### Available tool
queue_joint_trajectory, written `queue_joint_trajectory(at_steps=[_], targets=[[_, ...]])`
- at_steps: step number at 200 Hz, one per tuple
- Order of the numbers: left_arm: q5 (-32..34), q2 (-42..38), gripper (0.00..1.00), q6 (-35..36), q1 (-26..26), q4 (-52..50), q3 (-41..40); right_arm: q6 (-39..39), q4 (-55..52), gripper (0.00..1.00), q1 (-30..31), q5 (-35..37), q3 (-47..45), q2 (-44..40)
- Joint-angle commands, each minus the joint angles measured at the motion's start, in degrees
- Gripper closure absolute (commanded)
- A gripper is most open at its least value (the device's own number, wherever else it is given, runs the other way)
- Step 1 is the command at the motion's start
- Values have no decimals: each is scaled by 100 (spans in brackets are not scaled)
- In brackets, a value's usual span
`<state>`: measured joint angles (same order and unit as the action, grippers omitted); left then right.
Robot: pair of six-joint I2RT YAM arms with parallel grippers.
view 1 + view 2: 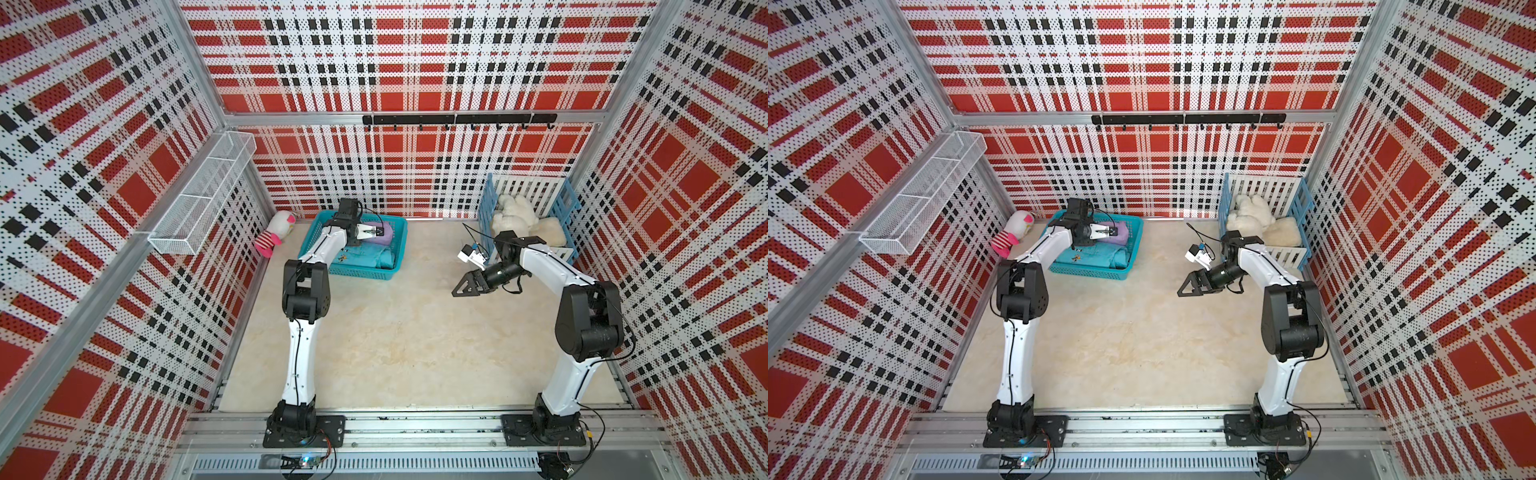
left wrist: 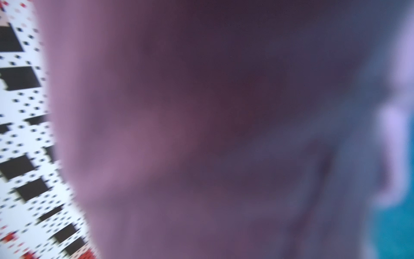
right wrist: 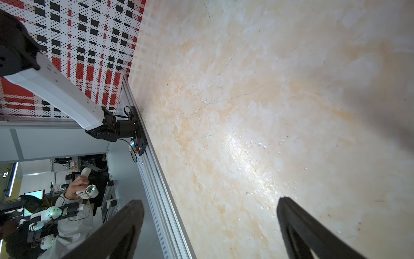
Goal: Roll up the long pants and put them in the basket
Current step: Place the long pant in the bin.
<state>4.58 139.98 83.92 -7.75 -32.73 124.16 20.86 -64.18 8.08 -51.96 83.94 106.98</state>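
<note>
Dial set on the table centre, 12 toward the back wall

- Walls [image 1: 415, 62]: perforated sheet panels, red, black and white plaid, in aluminium framing
- Table [image 1: 395, 332]: flat, glossy, cream marbled top; fine scratches show in the right wrist view
- Two arms, white shells with black joints, bolted at 7 and 5 on a metal rail. Left arm [image 1: 299, 353] reaches to 11, right arm [image 1: 573, 374] bends toward 2
- Wire shelf [image 1: 199, 195]: white mesh trough with three bays, hung on the wall at 9
- Crate [image 1: 486, 208]: slatted plastic, blue and white, at 1, holding a fluffy cream plush [image 1: 513, 214]
- Teal basket [image 1: 361, 272]: rectangular latticed plastic, at 11
- Hook rail [image 1: 457, 119]: black bar on the back wall
- Long pants [image 1: 388, 237]: soft lilac bundle in the basket's far half, beside a teal garment [image 1: 370, 255] in the near half. The left wrist view is filled by blurred lilac cloth [image 2: 179, 134]
- Striped toy [image 1: 276, 232]: pink and white plush, leaning at 10 outside the basket
- Left gripper [image 1: 377, 230]: down on the lilac cloth; cannot tell whether the fingers pinch it
- Right gripper [image 1: 463, 289]: black triangular fingers spread wide [image 3: 209, 201], holding nothing, above bare table at 2
</note>
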Motion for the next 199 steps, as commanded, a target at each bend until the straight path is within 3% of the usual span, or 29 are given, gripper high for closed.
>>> queue_joint_trajectory(at_steps=[1, 24, 34, 59, 66, 150, 199], targets=[[-458, 347, 78, -364, 176, -1236, 186, 164, -155, 0, -34, -221, -70, -219], [-405, 391, 68, -376, 327, -1244, 179, 190, -223, 0, -34, -262, -70, -230], [-397, 382, 46, -385, 378, -1242, 162, 199, -256, 0, -34, -270, -80, -232], [-377, 292, 19, -404, 442, -1156, 117, 164, -285, 0, -34, -327, -97, -247], [-408, 249, 0, -455, 462, -1083, 126, 135, -273, 0, -34, -338, -121, -264], [-650, -844, 1, -868, 526, -805, -123, -17, -156, 0, -34, -268, -205, -408], [-1133, -1664, 1, -1326, 452, -805, -433, 210, -466, 0, -50, -117, 65, -423]])
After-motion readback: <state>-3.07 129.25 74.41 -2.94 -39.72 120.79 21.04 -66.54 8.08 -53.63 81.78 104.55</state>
